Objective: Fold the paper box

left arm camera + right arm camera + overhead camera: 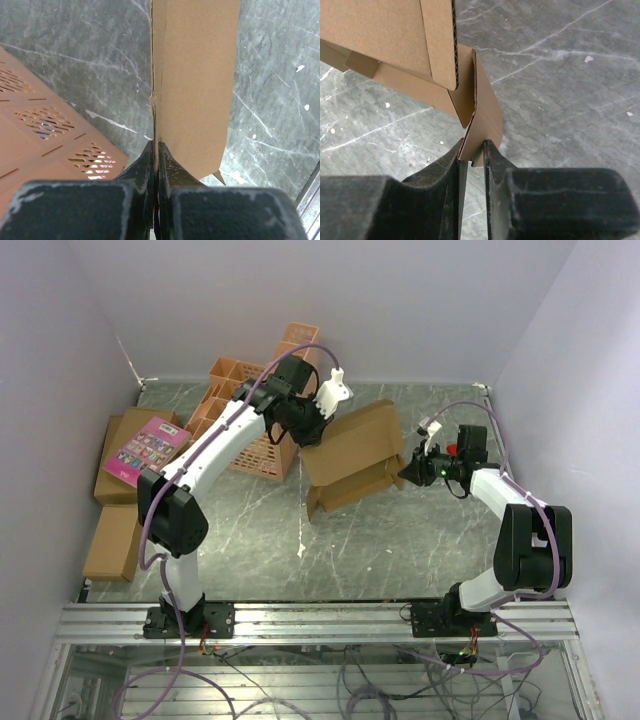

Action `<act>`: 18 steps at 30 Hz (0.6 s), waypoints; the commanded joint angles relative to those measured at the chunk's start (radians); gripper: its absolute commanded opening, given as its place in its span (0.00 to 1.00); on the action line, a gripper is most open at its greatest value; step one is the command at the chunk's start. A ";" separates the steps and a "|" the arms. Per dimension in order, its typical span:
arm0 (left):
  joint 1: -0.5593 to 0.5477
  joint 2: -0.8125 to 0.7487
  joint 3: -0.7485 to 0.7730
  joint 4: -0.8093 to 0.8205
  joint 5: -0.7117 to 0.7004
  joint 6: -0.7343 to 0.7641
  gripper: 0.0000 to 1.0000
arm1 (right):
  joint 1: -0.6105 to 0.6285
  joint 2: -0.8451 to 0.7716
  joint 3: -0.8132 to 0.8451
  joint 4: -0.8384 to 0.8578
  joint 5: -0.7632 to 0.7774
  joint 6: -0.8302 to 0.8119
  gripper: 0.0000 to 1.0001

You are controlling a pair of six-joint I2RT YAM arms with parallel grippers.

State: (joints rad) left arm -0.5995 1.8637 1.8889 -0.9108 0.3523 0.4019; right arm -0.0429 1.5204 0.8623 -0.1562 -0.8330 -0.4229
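The paper box (350, 455) is a plain brown cardboard sheet, partly folded, held off the grey table between both arms. My left gripper (305, 435) is shut on its left edge; in the left wrist view (156, 147) the jaws pinch a thin cardboard panel (195, 75) that rises straight ahead. My right gripper (408, 472) is at the box's right end; in the right wrist view (472, 150) its jaws are closing on a bent cardboard flap (482, 117), with the rest of the box (380, 35) at the upper left.
An orange plastic lattice crate (255, 415) stands behind the left arm and shows in the left wrist view (45, 130). A pink book (146, 449) lies on flat brown cartons (115, 540) at the left. Purple walls enclose the table.
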 commanded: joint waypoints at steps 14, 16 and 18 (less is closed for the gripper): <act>-0.074 -0.060 0.071 -0.058 -0.135 0.028 0.07 | 0.000 -0.030 -0.007 0.070 0.001 0.102 0.01; -0.099 -0.074 0.074 -0.050 -0.159 0.031 0.07 | 0.000 -0.039 -0.014 0.077 0.010 0.116 0.00; -0.124 -0.088 0.071 -0.039 -0.185 0.035 0.07 | 0.001 -0.048 -0.019 0.085 0.023 0.134 0.00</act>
State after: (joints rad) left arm -0.6758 1.8217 1.9312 -0.9596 0.2344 0.4171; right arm -0.0452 1.5116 0.8558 -0.1013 -0.7952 -0.3458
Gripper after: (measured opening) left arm 0.073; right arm 0.025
